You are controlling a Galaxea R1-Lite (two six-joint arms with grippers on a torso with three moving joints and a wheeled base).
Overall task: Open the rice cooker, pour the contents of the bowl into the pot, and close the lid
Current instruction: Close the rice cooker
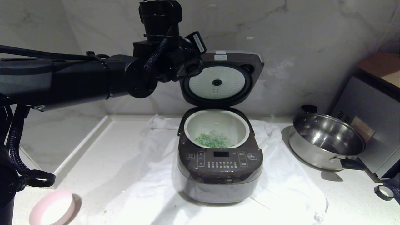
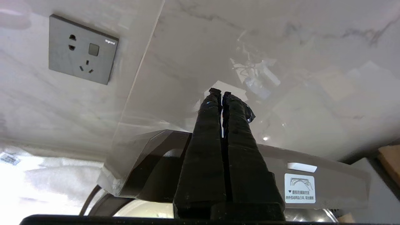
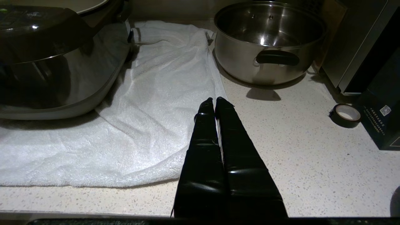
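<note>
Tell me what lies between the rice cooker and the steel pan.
Only white towel, spread under the cooker and reaching to the pan; nothing rests on that stretch. Head and right wrist views both show it.

The speckled white tabletop (image 1: 103, 162) is carrying a white towel (image 1: 281, 175) at its centre. The rice cooker (image 1: 220, 170) is standing on the towel. At 3 o'clock a steel pan (image 1: 325, 142) is resting beside the towel. At 8 o'clock the bowl (image 1: 53, 208) is sitting. At 4 o'clock a tape roll (image 1: 383, 192) is lying.
</note>
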